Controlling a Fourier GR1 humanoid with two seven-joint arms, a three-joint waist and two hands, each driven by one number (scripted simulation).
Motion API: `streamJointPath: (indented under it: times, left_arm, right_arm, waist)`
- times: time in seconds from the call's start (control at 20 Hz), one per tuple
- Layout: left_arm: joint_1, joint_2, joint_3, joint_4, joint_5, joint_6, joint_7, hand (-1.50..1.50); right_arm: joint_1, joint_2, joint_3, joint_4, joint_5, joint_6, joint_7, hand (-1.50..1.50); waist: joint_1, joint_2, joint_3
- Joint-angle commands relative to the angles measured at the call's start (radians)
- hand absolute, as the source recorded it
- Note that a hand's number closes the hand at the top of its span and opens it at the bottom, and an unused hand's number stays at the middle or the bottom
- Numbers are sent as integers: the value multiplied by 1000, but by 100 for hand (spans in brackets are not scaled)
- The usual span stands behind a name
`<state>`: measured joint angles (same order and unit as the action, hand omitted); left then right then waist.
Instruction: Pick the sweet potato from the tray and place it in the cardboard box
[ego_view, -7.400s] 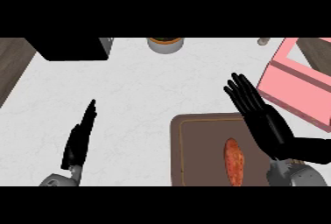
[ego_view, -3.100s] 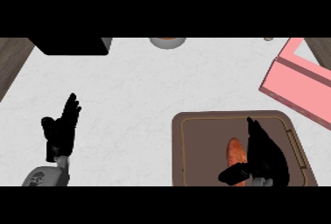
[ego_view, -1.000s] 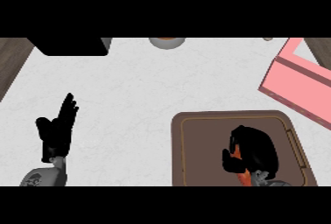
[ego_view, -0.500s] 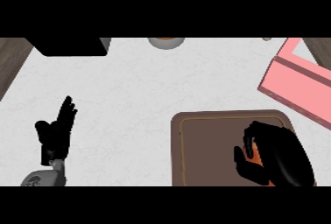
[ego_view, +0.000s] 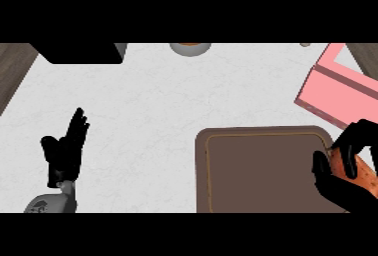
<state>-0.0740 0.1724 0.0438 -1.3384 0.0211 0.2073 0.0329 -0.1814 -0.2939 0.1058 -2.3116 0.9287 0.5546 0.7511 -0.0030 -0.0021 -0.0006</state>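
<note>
The orange sweet potato (ego_view: 345, 161) is off the brown tray (ego_view: 258, 170), held at the tray's right edge. My right hand (ego_view: 347, 185) is curled round it, fingers over its top and thumb on its left side, so only a strip of orange shows. The pink cardboard box (ego_view: 341, 95) lies at the upper right, just above the right hand. The tray's inside is bare. My left hand (ego_view: 65, 150) rests open at the lower left, fingers pointing up.
A black block (ego_view: 77, 52) sits at the back left and a round grey container (ego_view: 190, 48) at the back middle. Dark wooden strips (ego_view: 11, 70) border the white counter at both far sides.
My right hand has closed round the sweet potato, lifted it from the tray's middle and carried it right toward the pink box. The left hand moved a little to the left and turned.
</note>
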Motion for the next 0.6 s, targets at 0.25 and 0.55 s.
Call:
streamJointPath:
  times: [0.25,0.55]
  left_arm:
    - [4,-9,-11,-54,-31,16,48,0]
    - [-8,-22,5,-1,-25,0,-3,0]
  right_arm:
    - [-111,-141,-346,136,-118,-20,-195,150]
    - [-255,-217,-455,417,-180,-71,-307,150]
  waist:
    - [5,2,1]
    - [9,3,1]
